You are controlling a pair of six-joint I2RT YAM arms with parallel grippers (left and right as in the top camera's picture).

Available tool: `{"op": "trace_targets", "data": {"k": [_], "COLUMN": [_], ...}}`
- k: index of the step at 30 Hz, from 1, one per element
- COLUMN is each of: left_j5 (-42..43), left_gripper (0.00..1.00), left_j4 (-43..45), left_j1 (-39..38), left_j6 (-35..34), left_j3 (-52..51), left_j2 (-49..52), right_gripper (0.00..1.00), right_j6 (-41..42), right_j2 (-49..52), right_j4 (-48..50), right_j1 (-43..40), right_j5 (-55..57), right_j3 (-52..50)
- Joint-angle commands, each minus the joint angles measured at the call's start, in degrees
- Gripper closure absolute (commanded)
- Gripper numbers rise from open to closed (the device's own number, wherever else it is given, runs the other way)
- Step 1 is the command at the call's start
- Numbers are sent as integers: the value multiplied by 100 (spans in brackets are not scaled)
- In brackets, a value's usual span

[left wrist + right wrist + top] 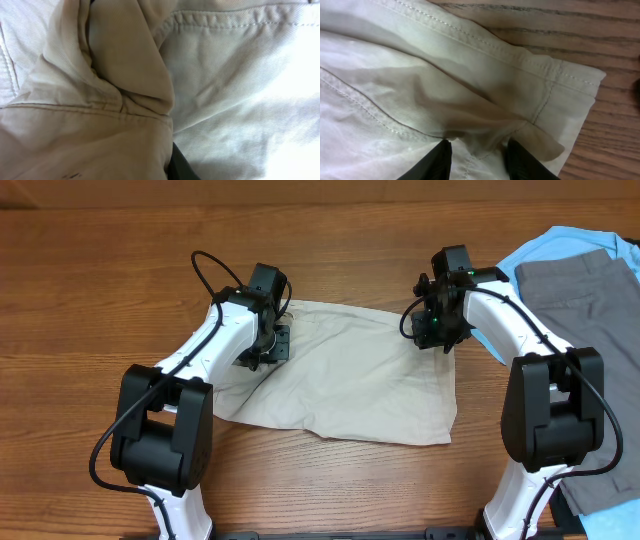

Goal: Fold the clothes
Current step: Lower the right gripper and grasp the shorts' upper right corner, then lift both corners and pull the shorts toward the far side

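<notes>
Shorts [215,95]; grey trousers [585,300], blue shirt [550,242] alongside

Pale beige khaki shorts [350,385] lie spread mostly flat across the middle of the wooden desk [100,300]. Stitched hems and seams show, and the cloth is bunched into folds at both far corners.

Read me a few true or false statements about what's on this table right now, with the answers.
1. The shorts lie spread on a wooden table. True.
2. The right gripper has its fingers apart, with a fold of the shorts between them. True.
3. The grey trousers lie on top of the shorts. False: they lie off to the right, over a light blue shirt.
4. The left gripper hovers over bare wood. False: it is down on the shorts.
</notes>
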Motion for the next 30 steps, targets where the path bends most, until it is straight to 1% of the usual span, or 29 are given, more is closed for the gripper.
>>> {"op": "trace_targets", "data": {"k": [1, 6, 9, 12, 14, 16, 17, 19, 22, 25, 30], "left_j5": [-81, -81, -81, -83, -83, -83, -87, -212, -525, -520, -481], "left_gripper": [88, 88, 88, 88, 89, 93, 96, 96, 96, 96, 96], "left_j4": [13, 11, 11, 9, 4, -9, -28, -201, -699, -1150, -1790], "left_j1": [2, 2, 2, 2, 4, 7, 7, 15, 37, 37, 37], "left_j6": [-22, -20, -20, -20, -20, -20, -15, -17, -17, -22, -254], "left_j3": [92, 92, 92, 92, 92, 92, 98, 197, 562, 955, 1287], "left_j2": [81, 81, 81, 81, 81, 81, 81, 74, 22, -52, -188], "right_gripper": [54, 53, 55, 69, 82, 93, 96, 96, 96, 96, 96], "right_j6": [35, 37, 59, 57, 59, 168, 238, 330, 391, 579, 881], "right_j2": [17, 20, 17, 17, 17, 15, 15, 13, 2, -33, -151], "right_j4": [-22, 348, 446, 452, 450, 402, 339, 76, -542, -1123, -1943], "right_j1": [17, 17, 17, 17, 17, 17, 17, 17, 17, 17, 17], "right_j5": [44, 44, 44, 46, 44, 46, 42, 42, -22, -131, -299], "right_j3": [-48, -415, -481, -479, -476, -437, -374, -162, 361, 815, 951]}}
